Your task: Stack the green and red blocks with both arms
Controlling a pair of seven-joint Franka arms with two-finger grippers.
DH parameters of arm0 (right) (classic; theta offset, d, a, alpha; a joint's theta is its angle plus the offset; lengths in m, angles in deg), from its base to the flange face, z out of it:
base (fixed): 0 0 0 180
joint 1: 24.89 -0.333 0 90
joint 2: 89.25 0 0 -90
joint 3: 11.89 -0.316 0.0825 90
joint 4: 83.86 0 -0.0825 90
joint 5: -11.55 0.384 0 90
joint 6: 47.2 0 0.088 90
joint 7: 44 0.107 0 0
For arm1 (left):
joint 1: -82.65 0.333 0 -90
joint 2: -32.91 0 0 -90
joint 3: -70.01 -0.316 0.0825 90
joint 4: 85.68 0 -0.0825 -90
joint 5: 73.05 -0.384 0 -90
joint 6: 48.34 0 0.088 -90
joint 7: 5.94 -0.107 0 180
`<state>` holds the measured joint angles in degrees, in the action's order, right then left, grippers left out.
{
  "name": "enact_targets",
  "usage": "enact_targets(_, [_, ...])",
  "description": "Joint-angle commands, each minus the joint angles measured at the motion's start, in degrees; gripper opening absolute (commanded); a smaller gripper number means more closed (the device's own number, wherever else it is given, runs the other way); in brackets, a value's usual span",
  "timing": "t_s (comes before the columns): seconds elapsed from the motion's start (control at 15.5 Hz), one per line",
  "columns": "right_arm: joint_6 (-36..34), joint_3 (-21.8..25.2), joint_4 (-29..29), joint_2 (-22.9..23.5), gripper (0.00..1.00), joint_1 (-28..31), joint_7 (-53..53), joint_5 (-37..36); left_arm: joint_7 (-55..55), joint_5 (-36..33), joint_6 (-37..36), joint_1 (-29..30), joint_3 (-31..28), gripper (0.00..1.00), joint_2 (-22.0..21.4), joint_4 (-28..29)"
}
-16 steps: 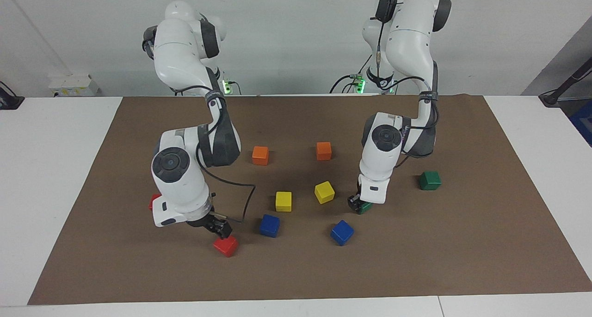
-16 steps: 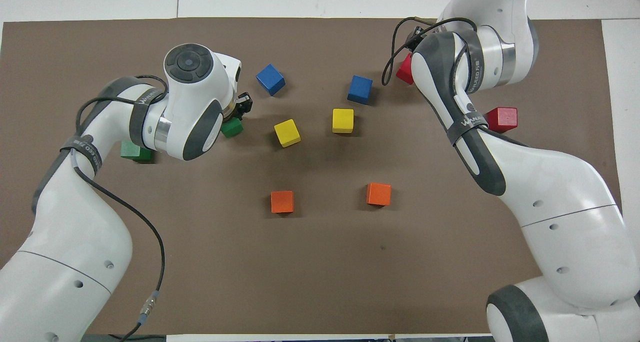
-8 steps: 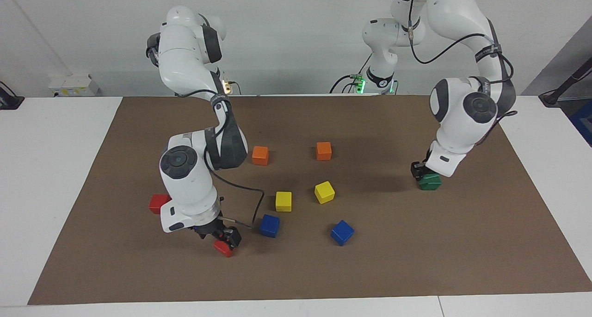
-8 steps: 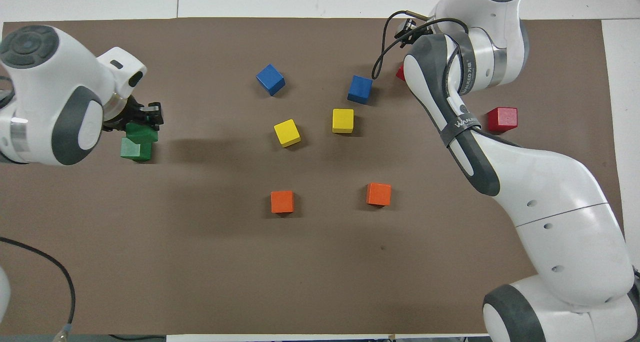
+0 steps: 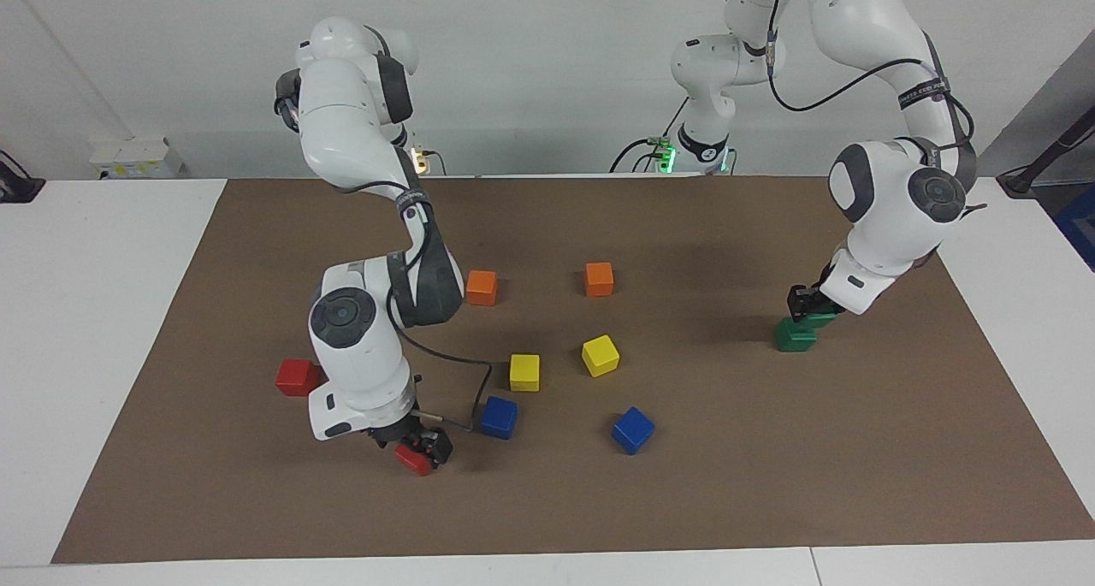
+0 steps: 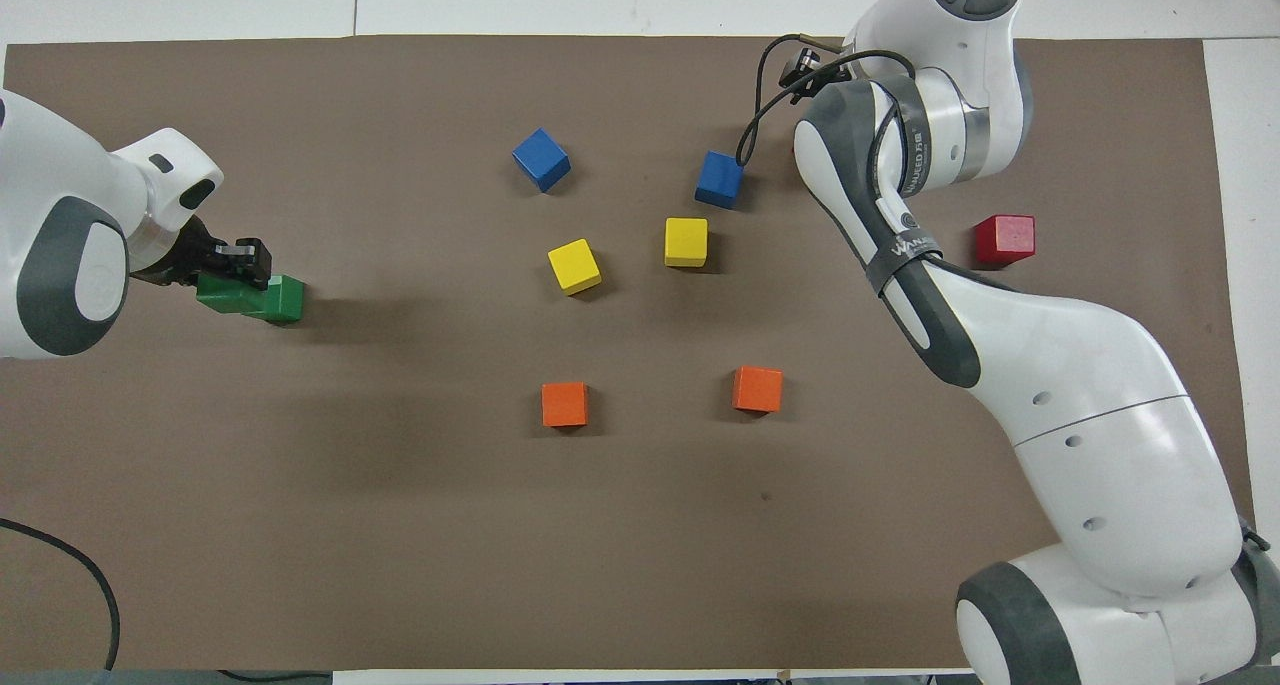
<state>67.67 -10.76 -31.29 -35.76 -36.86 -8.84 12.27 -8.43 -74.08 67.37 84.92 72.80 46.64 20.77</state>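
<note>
The fingers of the left gripper point(image 5: 807, 304) are clamped on a green block point(image 5: 819, 317), which hangs just over a second green block point(image 5: 796, 335) lying on the brown mat point(image 5: 770, 483) toward the left arm's end of the worktop point(image 5: 103, 312) — whether the two blocks touch cannot be told. In the overhead view the held block covers only part of the one beneath it.

The fingers of the right gripper point(image 5: 421, 446) stand apart, over a red block point(image 5: 414, 459) that rests on the mat toward the right arm's end; they are above its level and not closed on it. A second red block point(image 5: 296, 376) lies nearer to the robots than the first, well apart from it.

Between the two grippers, in the middle of the mat, lie two blue cubes point(image 5: 499, 417), two yellow cubes point(image 5: 524, 372) and — nearest the robots — two orange cubes point(image 5: 482, 287), none touching another.
</note>
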Motion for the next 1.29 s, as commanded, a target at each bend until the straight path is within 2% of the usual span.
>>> enact_targets(0.0, [3.51,-0.61,2.53,0.12,1.00,0.63,0.52,-0.63,-2.43,1.20,2.67,0.98,0.37,0.00,-1.52,2.27])
enact_targets(0.26, [3.96,-0.61,2.72,0.21,1.00,0.63,0.26,-0.63,-2.35,1.20,6.54,0.54,0.37,0.00,-1.34,4.03])
enact_targets(0.97, [6.68,-0.70,4.56,0.21,1.00,0.28,1.05,0.60,-2.52,1.20,9.62,1.07,0.28,0.00,-1.07,5.96])
enact_targets(1.09, [8.87,-0.70,6.05,0.21,0.91,0.28,2.01,0.60,-2.43,1.20,10.23,0.98,0.28,0.00,-1.08,6.22])
enact_targets(1.22, [10.46,-0.70,7.02,0.21,0.75,0.10,2.98,0.52,-2.43,1.20,10.76,0.98,0.28,0.00,-1.08,6.75])
